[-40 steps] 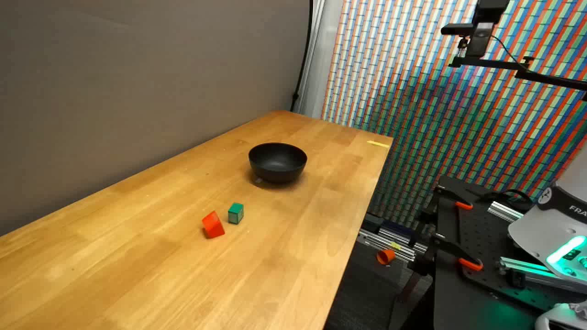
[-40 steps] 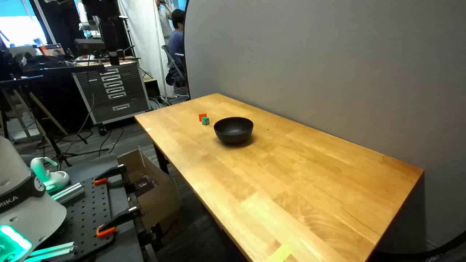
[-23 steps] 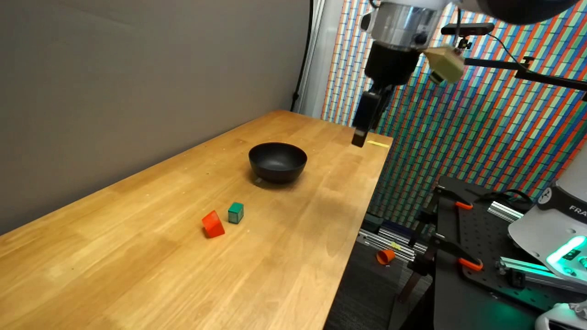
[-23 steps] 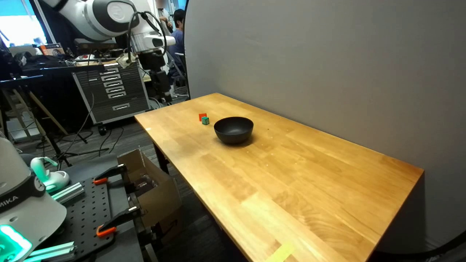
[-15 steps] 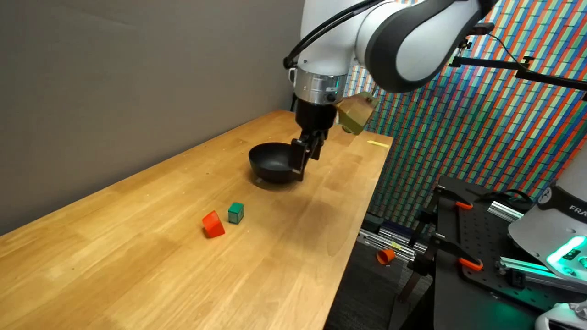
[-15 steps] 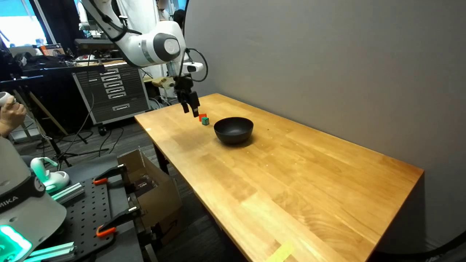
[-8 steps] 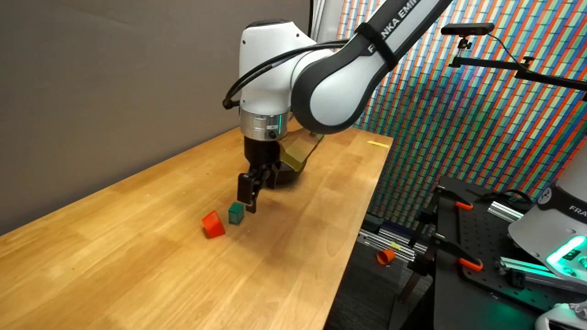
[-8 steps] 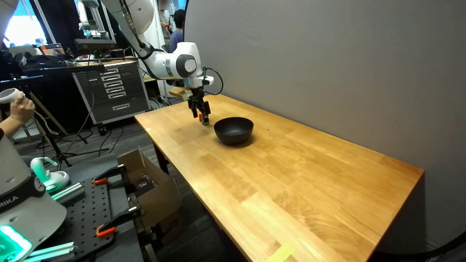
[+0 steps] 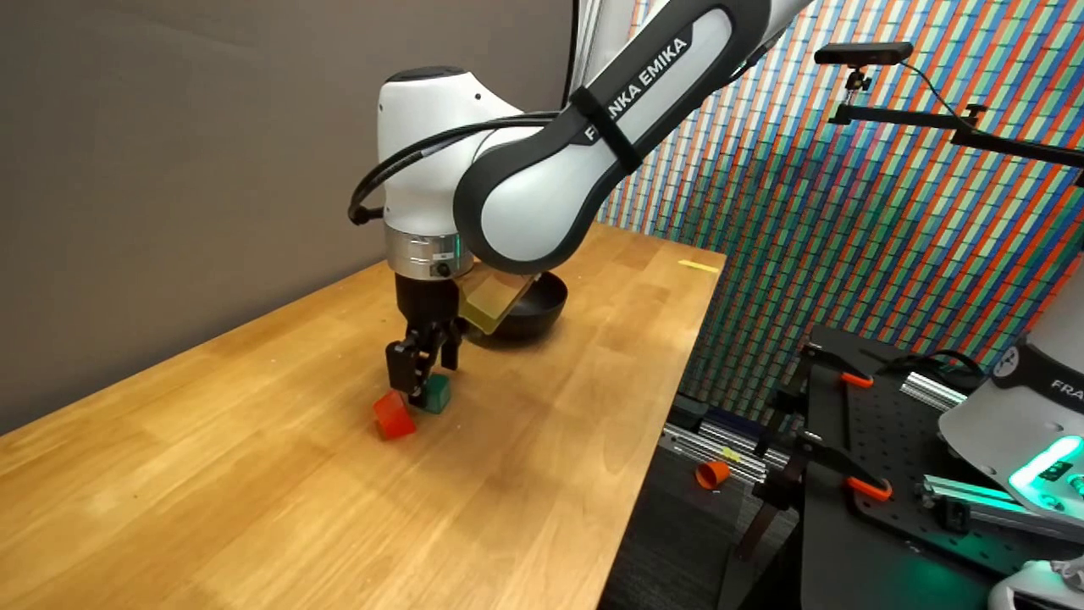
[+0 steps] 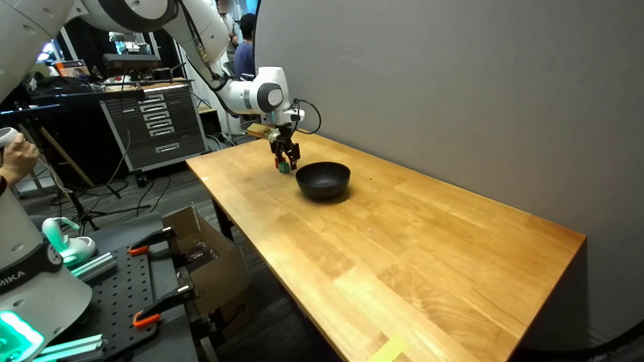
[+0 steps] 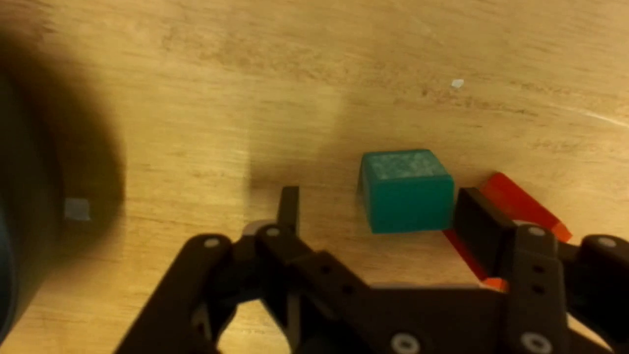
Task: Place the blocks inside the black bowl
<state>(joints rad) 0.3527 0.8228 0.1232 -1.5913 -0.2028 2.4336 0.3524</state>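
Note:
The green block (image 9: 438,396) sits on the table, also in an exterior view (image 10: 284,168) and the wrist view (image 11: 413,204). The red-orange block (image 9: 394,415) lies tilted beside it; in the wrist view (image 11: 526,206) a finger partly hides it. The black bowl (image 10: 323,183) stands nearby with no block visible inside; the arm partly covers it in an exterior view (image 9: 538,309), and its dark side edges the wrist view (image 11: 22,191). My gripper (image 11: 381,199) is open, pointing down around the green block. One finger is close to that block, between the two blocks; the other stands apart.
The wooden table (image 9: 296,508) has a grey backdrop (image 10: 453,100) along its far side. A yellow tape strip (image 9: 699,266) marks one end. The robot's base stands on a black plate with clamps (image 10: 161,306) beside the table. A cardboard box (image 10: 216,271) is on the floor.
The arm has come into view, passed by the bowl and lowered to the blocks. In the last half second the gripper moved further over the green block. Blocks and bowl have not moved.

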